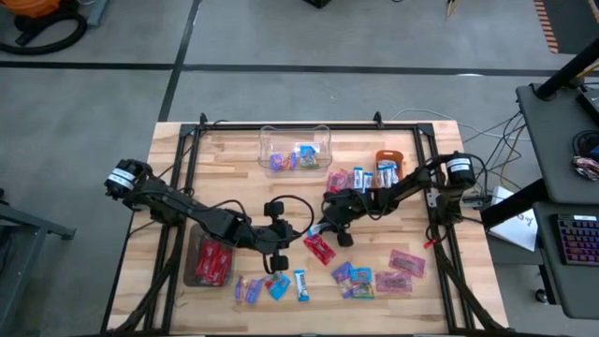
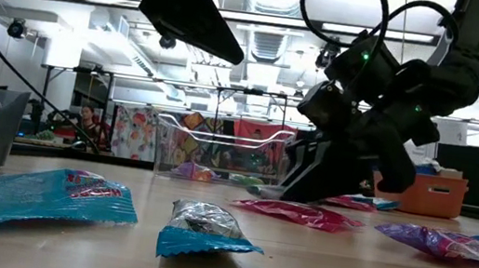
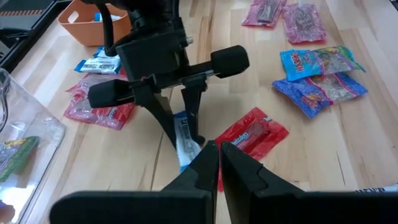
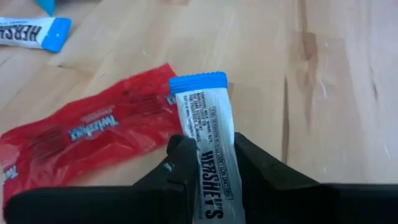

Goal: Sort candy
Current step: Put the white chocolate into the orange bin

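A blue-and-white Hershey's packet (image 4: 208,146) is pinched between the fingers of the right end effector (image 1: 318,227) at the middle of the desk (image 1: 440,300), right beside a red Twizzlers packet (image 4: 81,140) lying flat on the wood. The packet is gripped by its long sides, most of its length poking out ahead of the fingertips, so it can probably be carried off cleanly without dragging the red one along. The left end effector (image 3: 219,163) is held close by, its fingers pressed together on nothing, apparently waiting its turn. Sorted piles can be made out: red packets in the dark tray (image 1: 192,271) on the left, mixed sweets in the clear plastic box (image 1: 295,150) at the far edge, blue-and-white ones by the orange bowl (image 1: 388,161). The held packet is most likely meant for that blue-and-white group. Loose candy (image 1: 360,279) is left scattered along the near edge, so plenty of sorting remains.
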`<state>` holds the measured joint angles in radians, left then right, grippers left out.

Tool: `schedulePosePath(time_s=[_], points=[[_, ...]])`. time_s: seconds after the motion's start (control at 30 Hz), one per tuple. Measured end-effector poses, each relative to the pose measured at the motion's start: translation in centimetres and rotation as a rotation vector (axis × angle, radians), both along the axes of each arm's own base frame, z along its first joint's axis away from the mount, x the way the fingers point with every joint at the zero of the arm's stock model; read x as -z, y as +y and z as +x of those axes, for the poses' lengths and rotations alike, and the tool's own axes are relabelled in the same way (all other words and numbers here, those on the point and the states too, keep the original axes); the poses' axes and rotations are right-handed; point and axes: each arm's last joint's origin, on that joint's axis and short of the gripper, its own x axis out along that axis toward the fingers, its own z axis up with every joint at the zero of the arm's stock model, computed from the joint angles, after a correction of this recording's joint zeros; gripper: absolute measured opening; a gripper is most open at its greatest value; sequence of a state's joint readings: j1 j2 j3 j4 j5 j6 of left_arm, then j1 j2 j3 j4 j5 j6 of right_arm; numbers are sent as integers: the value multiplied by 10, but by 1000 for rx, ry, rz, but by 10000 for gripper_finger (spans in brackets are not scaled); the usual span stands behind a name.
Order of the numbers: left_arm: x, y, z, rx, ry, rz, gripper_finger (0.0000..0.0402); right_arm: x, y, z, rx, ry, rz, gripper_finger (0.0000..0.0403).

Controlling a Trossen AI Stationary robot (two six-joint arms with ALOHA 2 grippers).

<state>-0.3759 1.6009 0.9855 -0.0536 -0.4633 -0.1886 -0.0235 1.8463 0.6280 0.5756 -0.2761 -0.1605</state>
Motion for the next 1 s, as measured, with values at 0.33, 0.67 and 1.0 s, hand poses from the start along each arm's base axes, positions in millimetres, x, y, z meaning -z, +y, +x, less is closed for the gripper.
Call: schedulePosePath(time_s=[0.33,0.67,1.0], points=[[0,0,-1,4,3,7,1,-31,1,-3,4,-57,36,71],[-12,7,-12,-54,14,91,1,-77,-6,-11,301,-113,65,68],[-32,11,-35,-75,45,52,1,-119,-24,-81,772,153,-157,68]])
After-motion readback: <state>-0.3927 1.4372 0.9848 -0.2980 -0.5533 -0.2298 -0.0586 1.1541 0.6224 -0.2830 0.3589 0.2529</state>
